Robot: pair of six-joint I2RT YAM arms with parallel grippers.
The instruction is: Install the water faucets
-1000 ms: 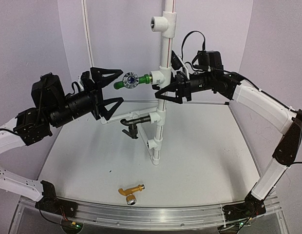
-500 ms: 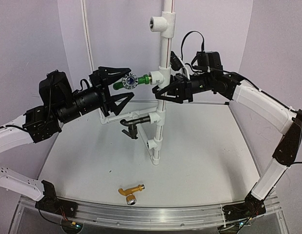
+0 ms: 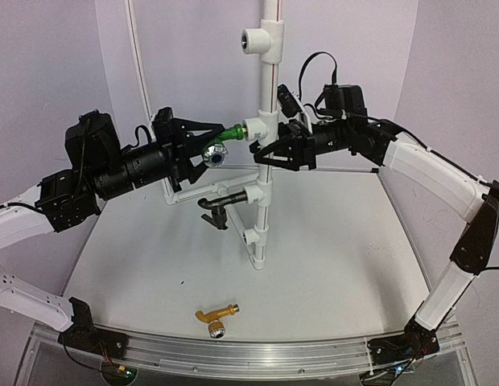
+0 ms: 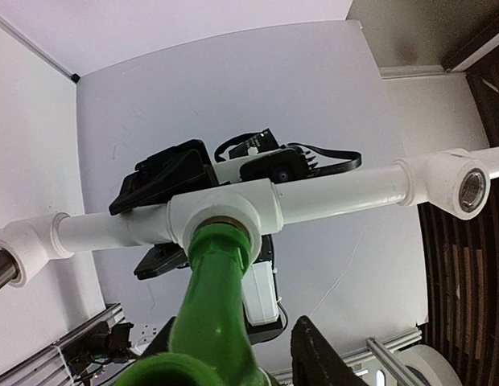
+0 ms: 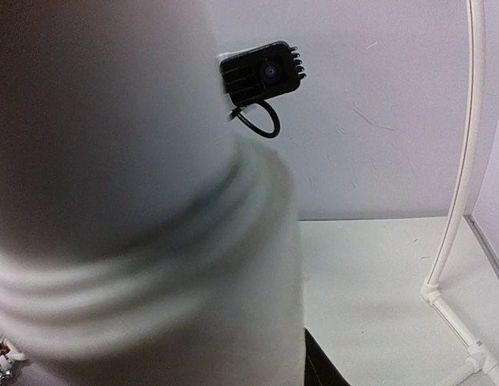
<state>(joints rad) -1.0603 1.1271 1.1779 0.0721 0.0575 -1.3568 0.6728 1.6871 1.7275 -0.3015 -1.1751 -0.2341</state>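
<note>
A green faucet (image 3: 232, 130) sticks out leftward from the middle tee (image 3: 256, 129) of the upright white pipe (image 3: 261, 233). Its silver knob (image 3: 215, 155) points down. My left gripper (image 3: 203, 143) is shut on its spout end. In the left wrist view the green faucet (image 4: 213, 297) runs from between my fingers up into the tee (image 4: 225, 211). My right gripper (image 3: 268, 153) is shut on the pipe just below that tee, and the blurred pipe (image 5: 137, 201) fills the right wrist view. A black faucet (image 3: 216, 207) sits in a lower tee. A golden-orange faucet (image 3: 215, 317) lies on the table.
An open tee (image 3: 260, 38) tops the pipe and also shows as the tee (image 4: 459, 181) in the left wrist view. A thin white tube (image 3: 141, 80) rises at the back left. An aluminium rail (image 3: 249, 351) runs along the near edge.
My left gripper moved in and closed round the green faucet, which turned so its knob now faces down. My right gripper closed on the pipe, whose top shifted slightly left.
</note>
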